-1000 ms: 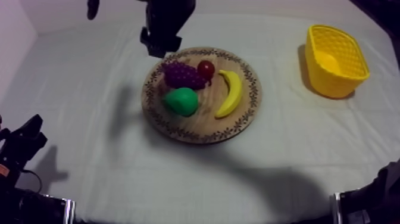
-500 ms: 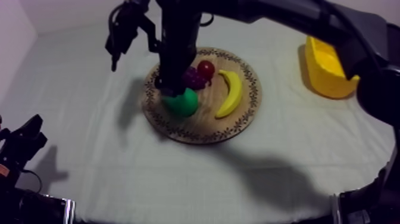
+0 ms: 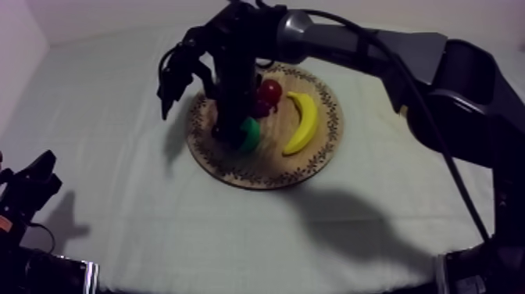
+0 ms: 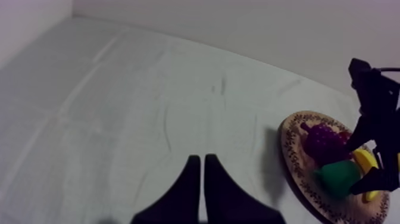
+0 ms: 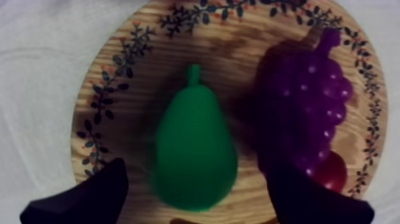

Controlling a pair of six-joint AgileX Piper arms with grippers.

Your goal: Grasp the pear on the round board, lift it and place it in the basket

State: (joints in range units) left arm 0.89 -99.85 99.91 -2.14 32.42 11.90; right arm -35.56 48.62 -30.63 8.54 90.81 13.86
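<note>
Pear [image 3: 250,134] lies on the wooden board [image 3: 258,170], just left of centre in the top view, beside the grapes [image 5: 303,101] and apart from the banana [image 3: 303,121]. My right claw [image 5: 202,199] hangs over it, fingers spread wide to either side, gripping nothing. My left claw [image 4: 199,176] is clenched on nothing above the bare table [image 4: 119,119].
</note>
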